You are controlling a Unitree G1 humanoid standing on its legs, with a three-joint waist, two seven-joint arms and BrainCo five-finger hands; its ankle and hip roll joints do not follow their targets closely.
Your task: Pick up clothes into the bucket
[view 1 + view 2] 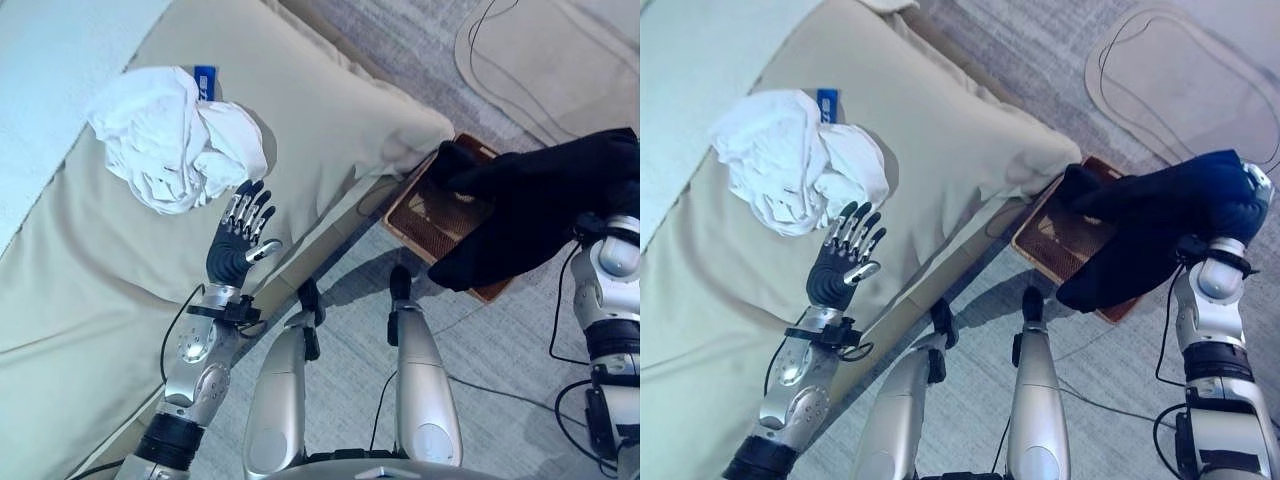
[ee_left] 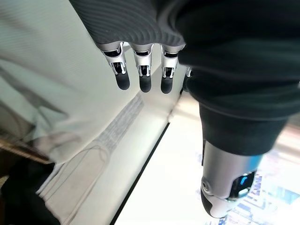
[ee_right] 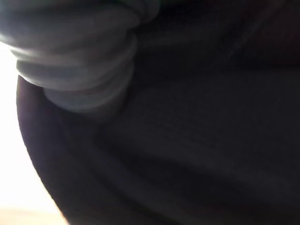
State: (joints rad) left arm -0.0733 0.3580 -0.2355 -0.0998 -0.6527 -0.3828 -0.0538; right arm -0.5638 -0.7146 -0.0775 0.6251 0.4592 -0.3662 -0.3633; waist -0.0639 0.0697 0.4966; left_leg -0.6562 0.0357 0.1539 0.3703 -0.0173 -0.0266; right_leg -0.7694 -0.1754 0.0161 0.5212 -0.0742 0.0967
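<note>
One dark garment (image 1: 540,210) hangs from the right hand, whose fingers are buried in the cloth so its grip cannot be judged, over the brown woven bucket (image 1: 432,215) on the floor, while the white garment (image 1: 175,135) waits on the beige cushion (image 1: 330,110) just beyond the left hand (image 1: 240,240), open and empty.

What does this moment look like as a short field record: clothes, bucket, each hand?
white garment: crumpled on the beige cushion, not held
dark garment: draped over the right arm's end, hanging above the brown bucket
brown bucket: on the floor beside the cushion, partly covered by the dark garment
left hand: open, fingers straight, just short of the white garment
right hand: hidden under the dark garment
</note>
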